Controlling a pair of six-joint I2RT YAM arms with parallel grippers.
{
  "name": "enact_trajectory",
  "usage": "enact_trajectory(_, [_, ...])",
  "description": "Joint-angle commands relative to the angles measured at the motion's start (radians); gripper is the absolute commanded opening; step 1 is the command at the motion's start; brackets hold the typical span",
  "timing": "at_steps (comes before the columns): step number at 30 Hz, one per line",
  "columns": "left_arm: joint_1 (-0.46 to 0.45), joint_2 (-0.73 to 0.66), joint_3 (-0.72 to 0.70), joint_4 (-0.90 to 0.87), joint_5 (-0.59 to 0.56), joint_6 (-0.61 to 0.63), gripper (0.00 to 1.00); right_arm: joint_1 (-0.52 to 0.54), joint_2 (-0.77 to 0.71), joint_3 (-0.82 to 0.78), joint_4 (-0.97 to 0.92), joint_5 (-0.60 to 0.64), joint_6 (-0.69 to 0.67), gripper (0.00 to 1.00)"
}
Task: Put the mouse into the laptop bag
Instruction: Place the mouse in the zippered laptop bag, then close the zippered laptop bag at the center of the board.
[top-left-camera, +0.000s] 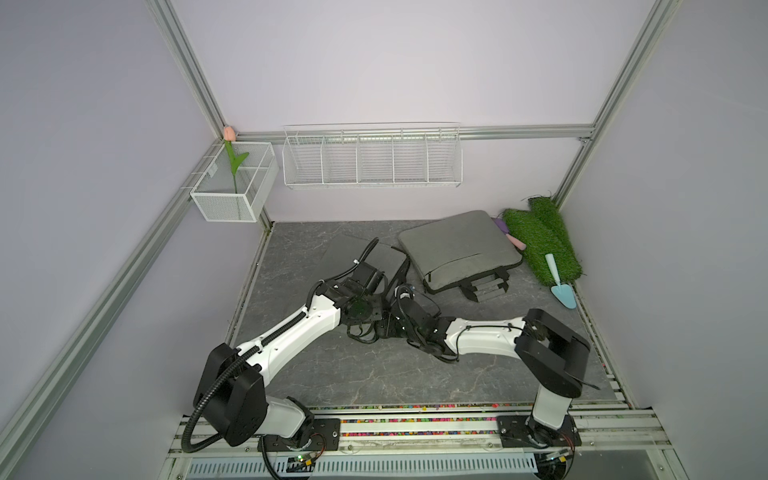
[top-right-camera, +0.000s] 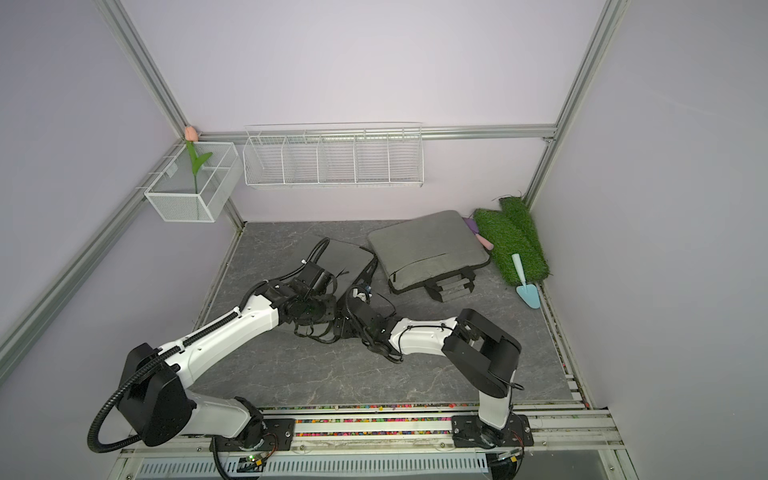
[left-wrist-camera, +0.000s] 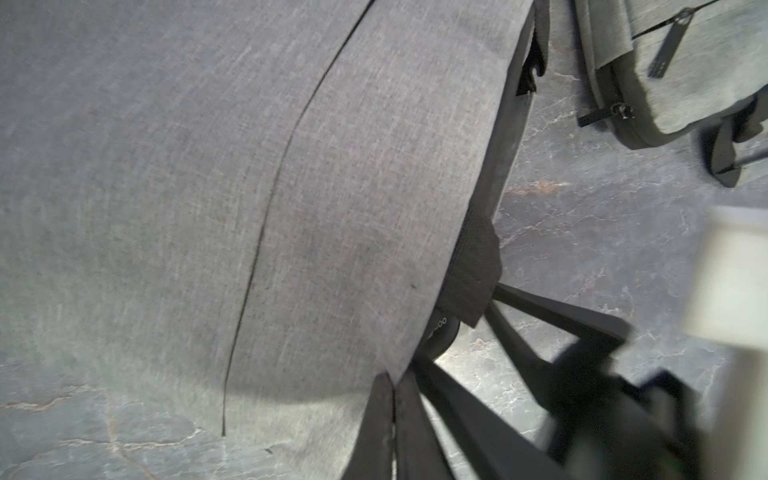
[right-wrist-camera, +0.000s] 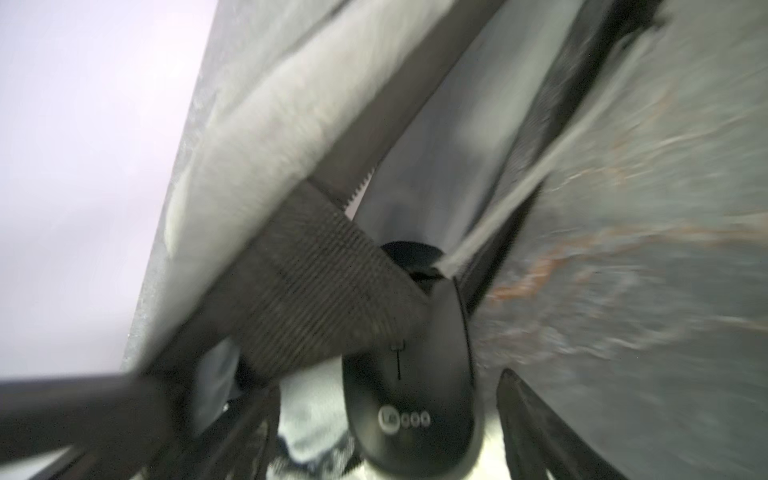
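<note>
1. Mouse (right-wrist-camera: 411, 374): black, lying between the spread fingers (right-wrist-camera: 523, 415) of the right tool (right-wrist-camera: 388, 411) (a gap shows on one side), long axis running straight ahead of it into the bag mouth.
2. Laptop bag (left-wrist-camera: 208, 187): upper edge pinched and held up by the left tool (left-wrist-camera: 392, 386), closed tight on the cloth.
3. Bench (left-wrist-camera: 582, 232): grey marbled, flat; opening narrow, little side room.

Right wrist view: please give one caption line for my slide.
Black mouse at the mouth of the gray laptop bag, partly under a black strap, right gripper open around it.
</note>
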Motion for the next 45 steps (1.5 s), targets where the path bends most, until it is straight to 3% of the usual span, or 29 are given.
enact_trajectory(1, [-0.002,-0.03,-0.01,0.041,0.016,-0.003,0.0,-0.011,-0.091,-0.039,-0.087,0.069,-0.054,0.84])
enact_trajectory(6, [-0.003,-0.025,-0.013,0.056,0.028,-0.003,0.0,-0.031,-0.164,-0.166,-0.148,0.125,-0.055,0.82])
enact_trajectory(14, [-0.002,-0.005,-0.014,0.073,0.044,-0.007,0.0,-0.073,-0.151,-0.25,-0.232,0.21,-0.031,0.55])
enact_trajectory(18, [-0.003,-0.001,-0.016,0.077,0.049,-0.006,0.0,-0.07,-0.118,-0.219,-0.321,0.253,-0.037,0.49])
enact_trajectory(23, [-0.002,0.002,-0.011,0.08,0.055,-0.007,0.0,-0.036,-0.014,-0.155,-0.262,0.192,-0.061,0.46])
enact_trajectory(29, [-0.002,-0.014,-0.02,0.077,0.056,-0.012,0.0,-0.002,0.144,0.05,-0.197,0.062,-0.09,0.39])
enact_trajectory(36, [-0.002,-0.015,-0.031,0.09,0.072,-0.017,0.0,0.054,0.188,0.196,-0.2,0.004,-0.09,0.39])
enact_trajectory(45, [-0.003,-0.022,-0.04,0.101,0.079,-0.02,0.0,0.058,0.165,0.143,-0.074,-0.037,-0.105,0.39])
